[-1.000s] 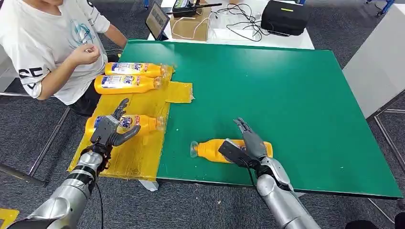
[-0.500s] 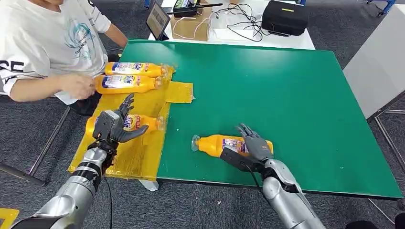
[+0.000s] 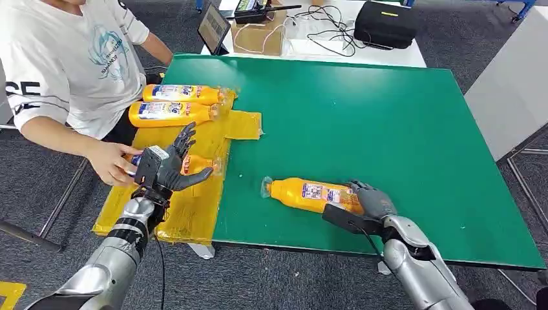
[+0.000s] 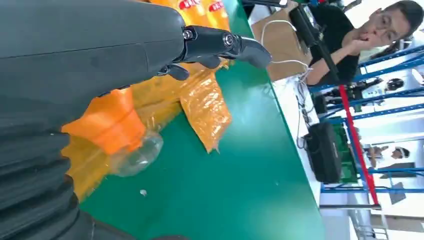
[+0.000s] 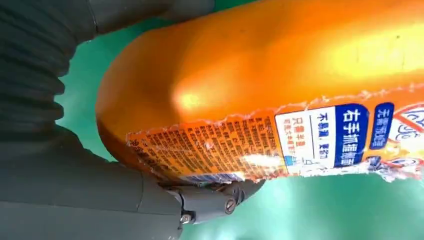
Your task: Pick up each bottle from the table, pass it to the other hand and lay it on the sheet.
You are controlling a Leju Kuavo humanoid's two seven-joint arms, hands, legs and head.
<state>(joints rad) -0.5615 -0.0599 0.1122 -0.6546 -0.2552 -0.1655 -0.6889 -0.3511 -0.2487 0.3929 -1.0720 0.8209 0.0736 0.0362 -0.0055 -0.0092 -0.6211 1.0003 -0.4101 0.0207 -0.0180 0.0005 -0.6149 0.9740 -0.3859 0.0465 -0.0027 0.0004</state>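
An orange bottle (image 3: 307,194) lies on the green table (image 3: 388,110) near its front edge, cap pointing left. My right hand (image 3: 366,205) grips its base end; the right wrist view shows the bottle (image 5: 280,85) between thumb and fingers (image 5: 210,202). My left hand (image 3: 169,168) hovers open, fingers spread, over another orange bottle (image 3: 201,165) lying on the yellow sheet (image 3: 187,210). A person's hand (image 3: 115,165) touches that bottle's base. Two more bottles (image 3: 184,94) (image 3: 171,113) lie at the sheet's far end. The left wrist view shows the bottle (image 4: 107,125) below my fingers (image 4: 220,42).
A person in a white T-shirt (image 3: 64,58) sits at the table's left side, beside the sheet. Behind the table are a tablet (image 3: 212,26), a cardboard box (image 3: 258,32), cables and a black case (image 3: 386,22). A grey cabinet (image 3: 510,90) stands at the right.
My right hand slid to the bottle's base and closed round it; the bottle shifted right. My left hand lifted off the sheet's bottle and moved forward. The person's hand reached to that bottle.
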